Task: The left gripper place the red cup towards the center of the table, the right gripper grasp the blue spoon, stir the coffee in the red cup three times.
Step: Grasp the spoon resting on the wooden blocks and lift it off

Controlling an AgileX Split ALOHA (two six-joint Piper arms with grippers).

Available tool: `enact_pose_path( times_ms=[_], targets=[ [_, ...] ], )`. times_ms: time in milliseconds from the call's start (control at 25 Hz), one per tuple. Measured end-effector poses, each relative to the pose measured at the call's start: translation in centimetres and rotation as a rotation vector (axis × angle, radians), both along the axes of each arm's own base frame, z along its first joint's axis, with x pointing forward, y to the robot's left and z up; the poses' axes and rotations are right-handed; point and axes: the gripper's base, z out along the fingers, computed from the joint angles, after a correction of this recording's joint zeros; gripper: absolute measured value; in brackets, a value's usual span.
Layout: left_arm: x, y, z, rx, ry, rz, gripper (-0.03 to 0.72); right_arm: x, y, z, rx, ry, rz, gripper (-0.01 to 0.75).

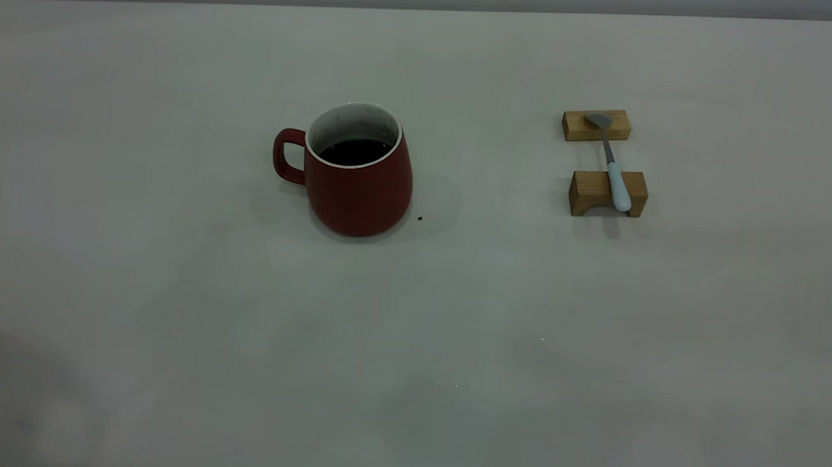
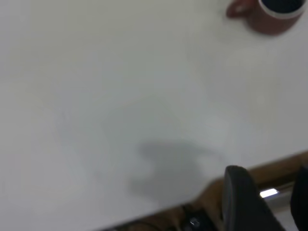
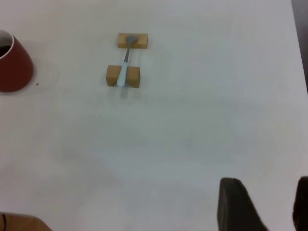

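The red cup (image 1: 354, 170) stands upright on the table (image 1: 169, 320), dark coffee (image 1: 353, 150) inside, its handle turned away from the blue spoon (image 1: 610, 162). The spoon lies well to the cup's right, bridged across two wooden blocks (image 1: 607, 193) — pale handle on the nearer block, bowl on the farther. Neither arm shows in the exterior view. The left gripper (image 2: 267, 199) hangs far back from the cup with its fingers spread; the right gripper (image 3: 262, 204) likewise stands open, well short of the spoon — the spoon's long axis runs roughly towards it.
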Motion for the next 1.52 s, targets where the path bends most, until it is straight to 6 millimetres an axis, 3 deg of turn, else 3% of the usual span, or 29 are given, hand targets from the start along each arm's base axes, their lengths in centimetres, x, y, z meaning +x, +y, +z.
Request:
enact_pose_path(
  times_ms=[240,400,560,680,1040,1520],
  targets=[
    [-6.0,4.3,-5.3,-0.061,-0.014,0.32,0.318,0.0,0.0,0.0,0.0,0.0,0.0,0.331],
    [-9.5,5.2,-7.4,-0.106,-0.107,0.423,0.318,0.0,0.0,0.0,0.0,0.0,0.0,0.331],
    [-11.7,5.4,-9.1,-0.126,-0.186,0.48,0.318,0.0,0.0,0.0,0.0,0.0,0.0,0.331],
    [-12.6,5.4,-10.2,-0.136,-0.229,0.494,0.318,0.0,0.0,0.0,0.0,0.0,0.0,0.331],
    [-14.5,5.3,-10.5,-0.153,-0.383,0.442,0.318,0.0,0.0,0.0,0.0,0.0,0.0,0.331],
    [-14.6,4.7,-10.6,-0.196,-0.377,0.399,0.318,0.0,0.0,0.0,0.0,0.0,0.0,0.331]
  ],
)
